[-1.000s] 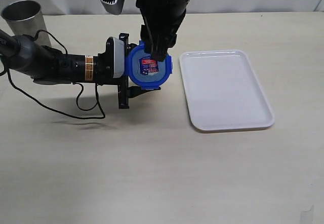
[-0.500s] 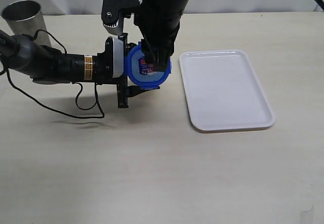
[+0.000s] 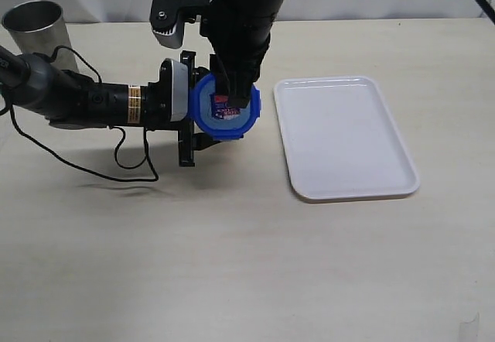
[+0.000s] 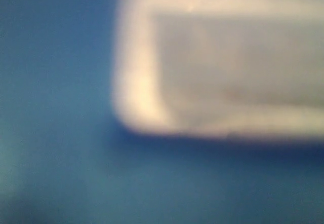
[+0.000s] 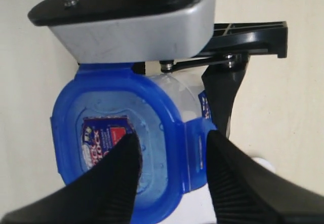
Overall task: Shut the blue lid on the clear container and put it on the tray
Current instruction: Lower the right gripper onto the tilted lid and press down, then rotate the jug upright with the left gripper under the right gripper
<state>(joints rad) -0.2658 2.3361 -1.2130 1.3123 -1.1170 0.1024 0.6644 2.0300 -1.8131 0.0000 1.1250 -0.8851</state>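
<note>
The blue lid (image 3: 224, 119) sits on the mouth of the clear container (image 5: 178, 89), which shows only as a pale wall under the lid (image 5: 157, 127). My left gripper (image 3: 190, 104) reaches in from the left and is shut on the container, one black finger (image 5: 223, 95) against its side. My right gripper (image 3: 235, 99) comes down from above and is shut on the lid. One of its fingers rests over the red-and-blue sticker (image 5: 101, 140), the other just outside a lid tab (image 5: 196, 145). The white tray (image 3: 344, 137) lies apart to the right. The left wrist view is a blue blur.
A grey steel cup (image 3: 35, 26) stands at the back left corner. A black cable (image 3: 85, 168) loops on the table under the left arm. The right arm's dark bulk (image 3: 244, 17) hangs over the container.
My right gripper has shifted slightly left and lower over the lid, covering more of the sticker. The left arm and the tray have stayed put.
</note>
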